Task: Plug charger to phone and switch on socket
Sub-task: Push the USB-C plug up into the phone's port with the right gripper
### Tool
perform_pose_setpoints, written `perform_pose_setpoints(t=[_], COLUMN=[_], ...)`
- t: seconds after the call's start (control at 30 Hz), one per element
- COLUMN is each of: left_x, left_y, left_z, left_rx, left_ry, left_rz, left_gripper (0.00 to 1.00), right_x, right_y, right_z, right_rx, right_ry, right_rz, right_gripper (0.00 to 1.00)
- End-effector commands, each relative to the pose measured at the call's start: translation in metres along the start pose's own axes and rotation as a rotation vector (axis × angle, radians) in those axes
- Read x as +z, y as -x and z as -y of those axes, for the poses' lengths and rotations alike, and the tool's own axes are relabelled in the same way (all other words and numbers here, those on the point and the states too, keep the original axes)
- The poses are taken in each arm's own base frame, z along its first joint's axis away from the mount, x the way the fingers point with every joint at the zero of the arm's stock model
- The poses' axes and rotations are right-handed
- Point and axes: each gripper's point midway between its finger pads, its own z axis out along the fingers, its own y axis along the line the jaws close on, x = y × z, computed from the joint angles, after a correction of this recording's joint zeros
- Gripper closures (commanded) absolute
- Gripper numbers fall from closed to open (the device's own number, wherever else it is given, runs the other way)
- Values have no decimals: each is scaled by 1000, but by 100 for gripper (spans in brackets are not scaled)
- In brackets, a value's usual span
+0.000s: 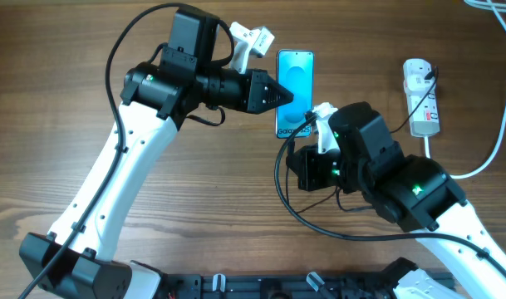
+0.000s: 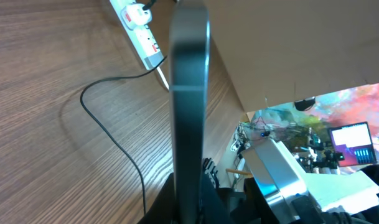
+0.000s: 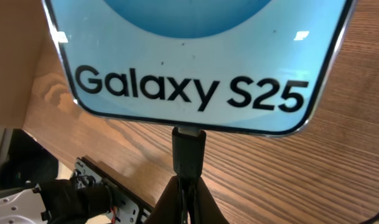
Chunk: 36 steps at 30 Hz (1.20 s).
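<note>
Right, risk check: left gripper (image 1: 284,95) is clamped across the phone (image 1: 296,79), which sticks out ahead of its fingers, edge-on in the left wrist view. Right gripper (image 3: 188,190) is closed on the charger (image 3: 189,163), fingers just behind the plug (image 3: 189,142). The plug tip, straight ahead of them, touches the phone's bottom edge under the "Galaxy S25" text. I can't tell if it's seated or only butted against the port

What I'd worry about:
- Plug slightly off-axis to the port: pushing then would jam or bend the connector instead of seating it
- Push force runs along the phone, and the left fingers hold it only by squeezing it, so it could slide through the grip. I can't tell if the table (image 1: 86,33) backs it up
- Plug could pivot in the right fingers under load, since they hold it behind the plug body
- Cable slack trails beside the right arm and could snag when that arm heads for the socket, dragging the plug out

Socket (image 1: 422,100) is well apart, off to the right gripper's outer side; can't tell whether it's on
</note>
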Motion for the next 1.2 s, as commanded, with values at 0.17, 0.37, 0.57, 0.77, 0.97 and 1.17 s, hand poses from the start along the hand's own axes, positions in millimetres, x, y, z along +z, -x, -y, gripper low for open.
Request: perform_pose_setpoints(t=[0.17, 0.37, 0.57, 0.77, 0.97, 1.17], left_x=[-8, -8, -8, -8, -8, -8], left_y=[2, 2, 2, 2, 2, 2], left_z=[13, 12, 12, 12, 12, 12], left_rx=[53, 53, 58, 61, 78, 78], left_ry=[-18, -17, -14, -14, -14, -13], left_rz=[13, 13, 14, 14, 14, 15], left_gripper=[96, 96, 96, 96, 96, 96], right_x=[-3, -3, -3, -3, -3, -3], right_y=[7, 7, 7, 7, 7, 7], right_z=[-8, -8, -8, -9, -8, -8], right_rx=[-11, -16, -36, -41, -61, -62], right_ry=[25, 25, 27, 27, 26, 26], right_rz=[26, 26, 23, 23, 23, 24], right_gripper=[96, 96, 96, 96, 96, 96])
